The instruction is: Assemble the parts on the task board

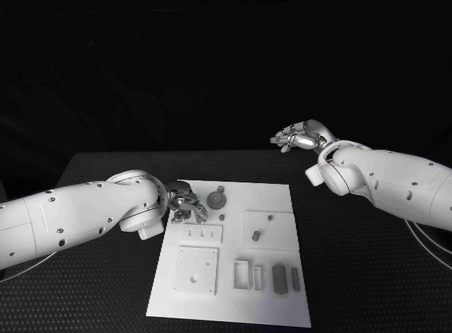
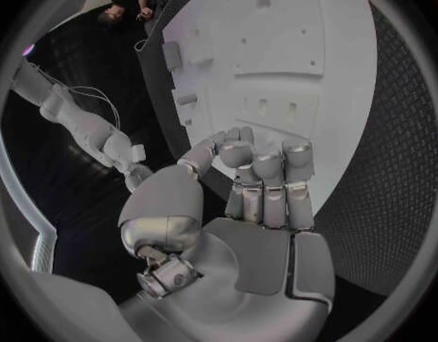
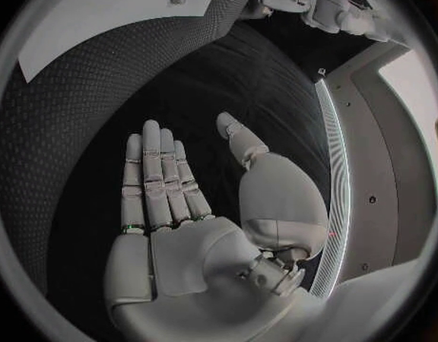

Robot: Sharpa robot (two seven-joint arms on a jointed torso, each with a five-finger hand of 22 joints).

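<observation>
The white task board lies in the middle of the black table and appears as well in the left wrist view. My left hand hovers over its far left corner, beside a round grey part. Seen from the left wrist, the left hand has its fingers curled and the thumb meets the first finger; no part shows between them. My right hand is raised past the table's far right side. From its own wrist, the right hand shows straight fingers close together and holds nothing.
A small grey piece stands on a raised square plate. Nearer me lie a slotted plate, a square plate, two white frames and two dark bars. Bare black table flanks the board.
</observation>
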